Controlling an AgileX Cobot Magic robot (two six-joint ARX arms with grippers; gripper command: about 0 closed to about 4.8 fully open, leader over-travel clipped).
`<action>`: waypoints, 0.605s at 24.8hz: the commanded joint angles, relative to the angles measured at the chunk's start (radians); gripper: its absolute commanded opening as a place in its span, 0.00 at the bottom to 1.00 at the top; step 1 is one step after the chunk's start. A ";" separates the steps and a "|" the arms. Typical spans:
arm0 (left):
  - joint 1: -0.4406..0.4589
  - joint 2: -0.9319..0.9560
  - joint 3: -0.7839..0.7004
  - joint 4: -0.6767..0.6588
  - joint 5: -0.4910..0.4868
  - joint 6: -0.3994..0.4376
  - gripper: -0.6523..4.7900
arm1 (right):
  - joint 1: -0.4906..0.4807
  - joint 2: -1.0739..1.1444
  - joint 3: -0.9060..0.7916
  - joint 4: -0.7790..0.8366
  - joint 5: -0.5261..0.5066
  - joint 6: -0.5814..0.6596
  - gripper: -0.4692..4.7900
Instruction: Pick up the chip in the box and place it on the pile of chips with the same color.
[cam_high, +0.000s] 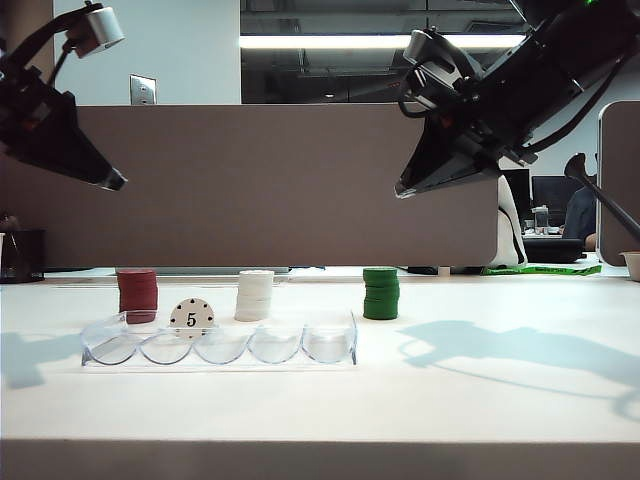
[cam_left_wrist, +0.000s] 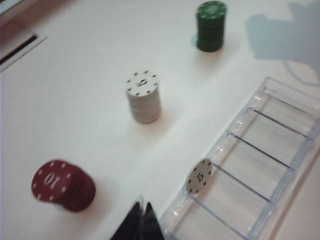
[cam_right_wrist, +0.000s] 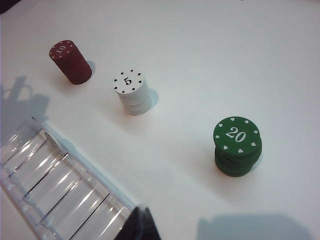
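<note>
Your left end effector (cam_high: 112, 181) hangs high over the bench's (cam_high: 480, 400) left side, tips pressed together, nothing held. In its wrist view the tips (cam_left_wrist: 141, 220) sit above the box's near corner, clear of it.

Your right end effector (cam_high: 403, 188) hangs high on the right, above and slightly right of the green stack (cam_high: 381, 293). Its tips look together in the right wrist view (cam_right_wrist: 141, 223), nothing between them.

The chip (cam_high: 192, 315) stands on edge in the box (cam_high: 330, 345), in the second slot from the left end, face toward the exterior camera. In the left wrist view it (cam_left_wrist: 199, 176) leans at the box's (cam_left_wrist: 280, 145) long wall nearest the stacks. The other four slots hold nothing.

Behind the box, three stacks stand in a row, well apart from each other: red (cam_high: 137, 294) on the left, close behind the box's left end; the white pile (cam_high: 254, 295) in the middle; green on the right, past the box's right end.

Open bench lies between the stacks, in front of the box, and across the whole right side. The white pile's top (cam_left_wrist: 142, 83) is uncovered, with free room all round it.
</note>
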 joint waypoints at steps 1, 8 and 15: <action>-0.001 0.048 0.005 0.046 0.048 0.039 0.11 | 0.000 -0.005 0.003 0.012 -0.004 0.001 0.08; -0.002 0.173 0.005 0.086 0.151 0.049 0.19 | 0.000 -0.005 0.003 -0.004 -0.004 0.001 0.08; -0.007 0.188 0.005 0.187 0.167 0.043 0.11 | 0.000 -0.005 0.002 -0.003 -0.004 0.001 0.08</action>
